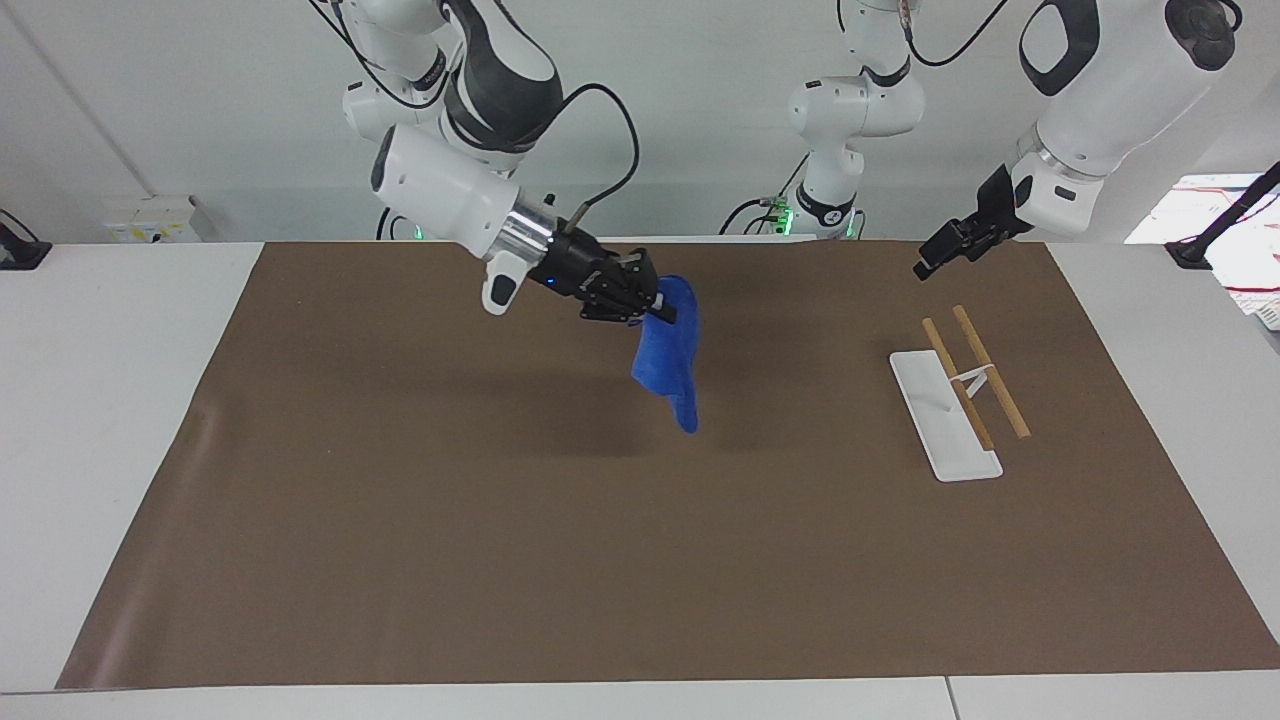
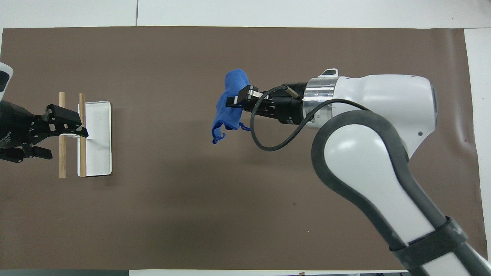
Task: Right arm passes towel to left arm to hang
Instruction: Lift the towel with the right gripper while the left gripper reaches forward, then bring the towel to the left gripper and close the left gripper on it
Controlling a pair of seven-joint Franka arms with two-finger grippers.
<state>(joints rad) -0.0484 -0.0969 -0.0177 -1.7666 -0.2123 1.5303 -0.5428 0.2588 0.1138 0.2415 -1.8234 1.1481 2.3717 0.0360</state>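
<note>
My right gripper [image 1: 660, 308] is shut on the upper edge of the blue towel [image 1: 668, 362] and holds it in the air over the middle of the brown mat [image 1: 480, 560]. The towel hangs down bunched, clear of the mat. In the overhead view the right gripper [image 2: 234, 102] points toward the left arm's end, with the towel [image 2: 229, 102] draped from its tips. My left gripper [image 1: 928, 262] is open and empty, raised over the rack's wooden rods [image 2: 61, 115]; it also shows in the overhead view [image 2: 67, 145].
A rack stands on the mat at the left arm's end: a white base [image 1: 945, 430] carrying two parallel wooden rods [image 1: 990, 372] on a small white post. The white base also shows in the overhead view [image 2: 98, 153]. White table surface surrounds the mat [image 2: 191, 214].
</note>
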